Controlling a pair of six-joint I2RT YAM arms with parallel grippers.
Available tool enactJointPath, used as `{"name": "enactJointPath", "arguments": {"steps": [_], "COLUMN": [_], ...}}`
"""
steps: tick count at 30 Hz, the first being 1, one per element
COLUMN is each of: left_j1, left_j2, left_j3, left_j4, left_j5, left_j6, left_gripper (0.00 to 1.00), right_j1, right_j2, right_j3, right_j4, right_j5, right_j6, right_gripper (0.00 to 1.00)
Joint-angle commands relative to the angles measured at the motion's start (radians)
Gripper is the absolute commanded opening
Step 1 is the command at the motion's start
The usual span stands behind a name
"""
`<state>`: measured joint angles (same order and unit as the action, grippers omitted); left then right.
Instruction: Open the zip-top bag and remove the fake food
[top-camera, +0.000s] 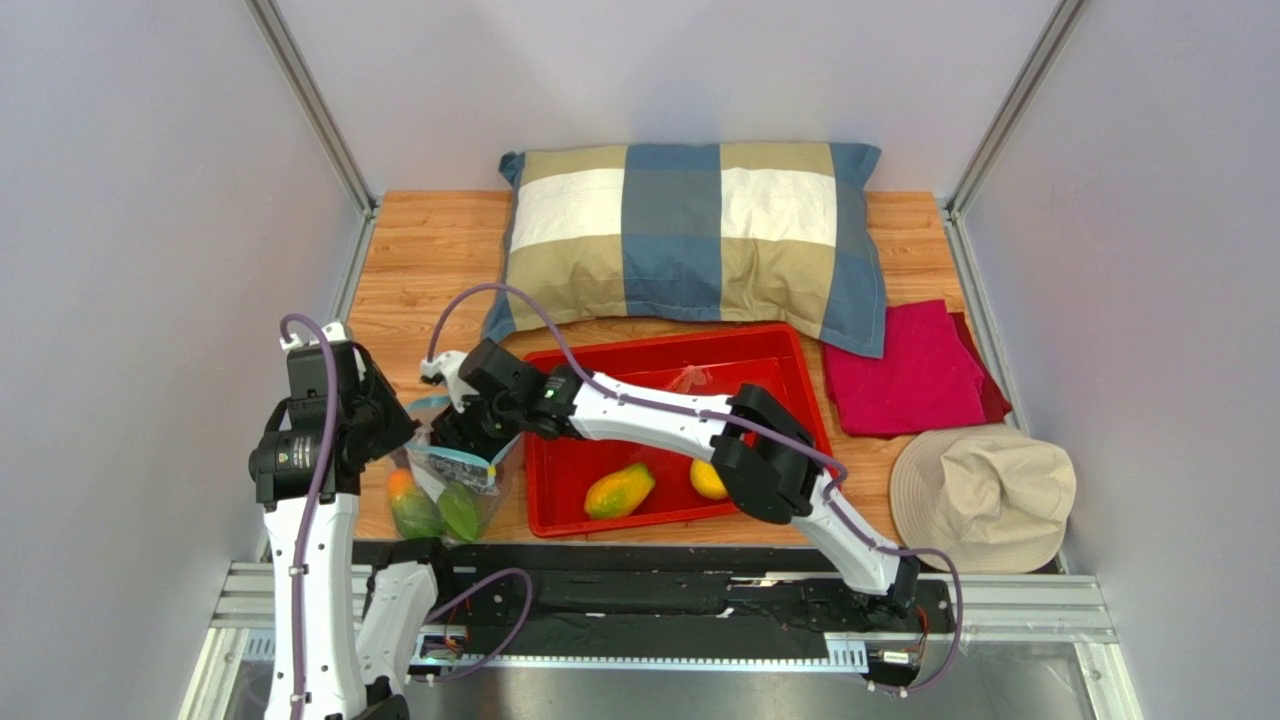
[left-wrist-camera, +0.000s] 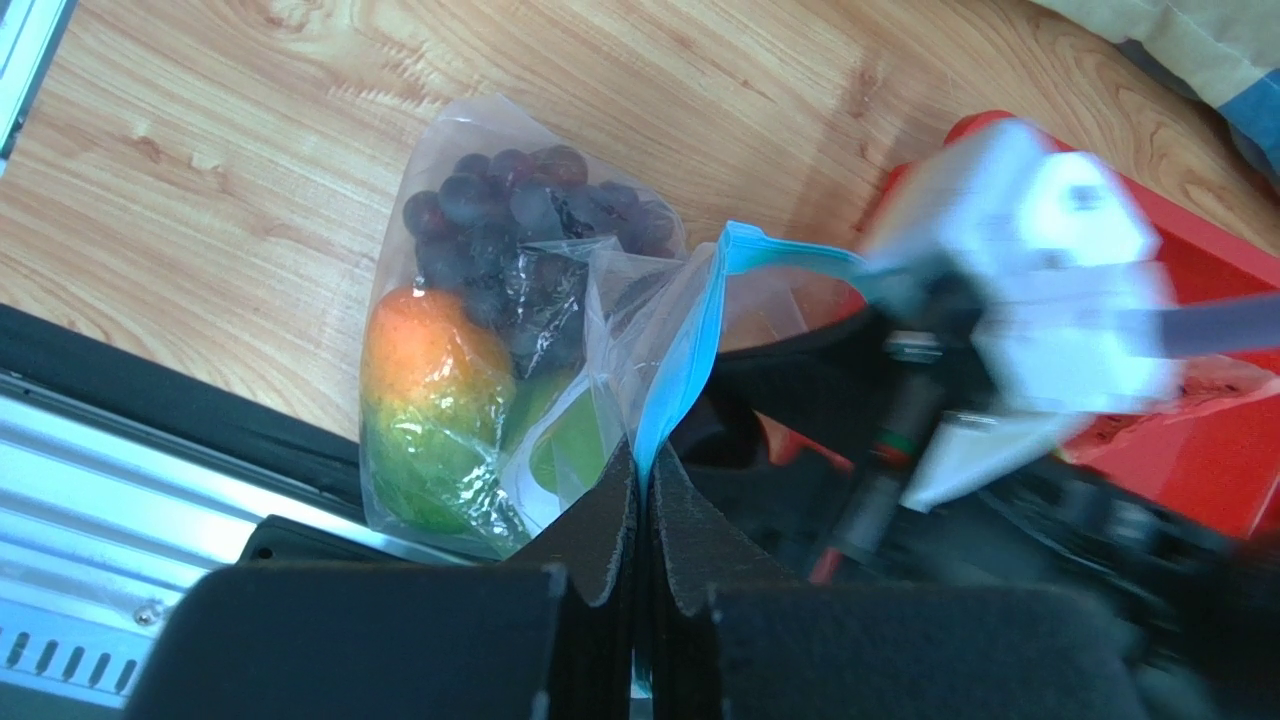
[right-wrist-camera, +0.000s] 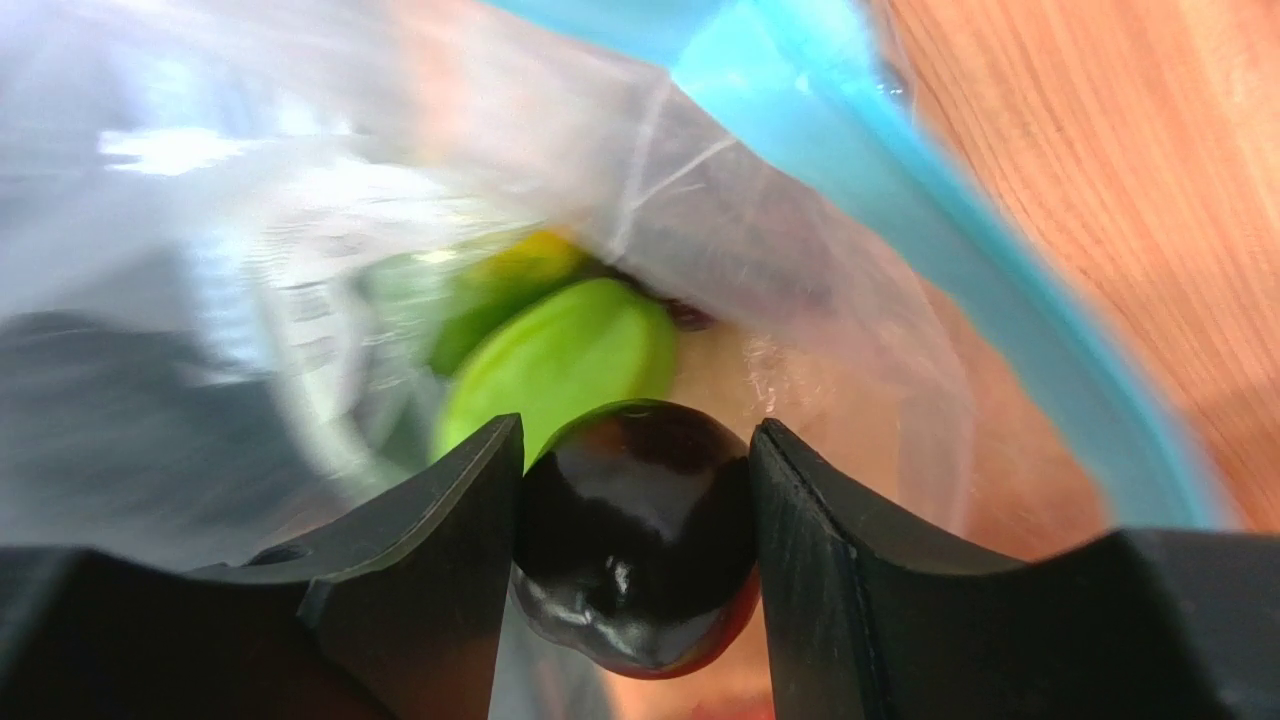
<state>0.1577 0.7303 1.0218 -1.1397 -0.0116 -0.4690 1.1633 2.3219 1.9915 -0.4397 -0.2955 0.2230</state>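
Right wrist view showed me the right gripper (right-wrist-camera: 634, 458) inside the zip-top bag (right-wrist-camera: 256, 210), jaws pinching the dark round fruit (right-wrist-camera: 639, 555), a green star fruit (right-wrist-camera: 564, 353) just beyond. The left gripper (left-wrist-camera: 643, 518) had its jaws pressed together on the bag's blue-green strip (left-wrist-camera: 684, 353).

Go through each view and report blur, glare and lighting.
Top external: sharp, evenly lit, soft shadows. Left wrist: grapes crisp, the right arm smeared with blur. Right wrist: the zip-top bag is blurred with white glare; the dark fruit is sharp.

Mouth of zip-top bag (top-camera: 451, 488) plugged by right end effector (right-wrist-camera: 634, 518); red tray (top-camera: 676, 354) alongside; table (top-camera: 428, 248) open beyond.
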Motion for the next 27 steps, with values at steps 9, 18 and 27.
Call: {"name": "enactJointPath", "arguments": {"steps": [9, 18, 27], "left_j1": [0.006, 0.006, 0.005], "left_j2": [-0.031, -0.017, 0.015], "left_j3": [0.009, 0.038, 0.063], "left_j4": [0.018, 0.028, 0.060], "left_j5": [0.025, -0.025, 0.005], "left_j6": [0.004, 0.021, 0.055], "left_gripper": [0.00, 0.00, 0.00], "right_j1": [-0.105, -0.189, -0.194], "right_j2": [-0.294, -0.522, -0.504], "right_j3": [-0.094, -0.370, -0.605], "right_j4": [0.252, 0.052, 0.032], "right_j5": [-0.151, 0.042, 0.136], "right_j6": [0.237, 0.113, 0.075], "right_gripper": [0.00, 0.08, 0.71]}}
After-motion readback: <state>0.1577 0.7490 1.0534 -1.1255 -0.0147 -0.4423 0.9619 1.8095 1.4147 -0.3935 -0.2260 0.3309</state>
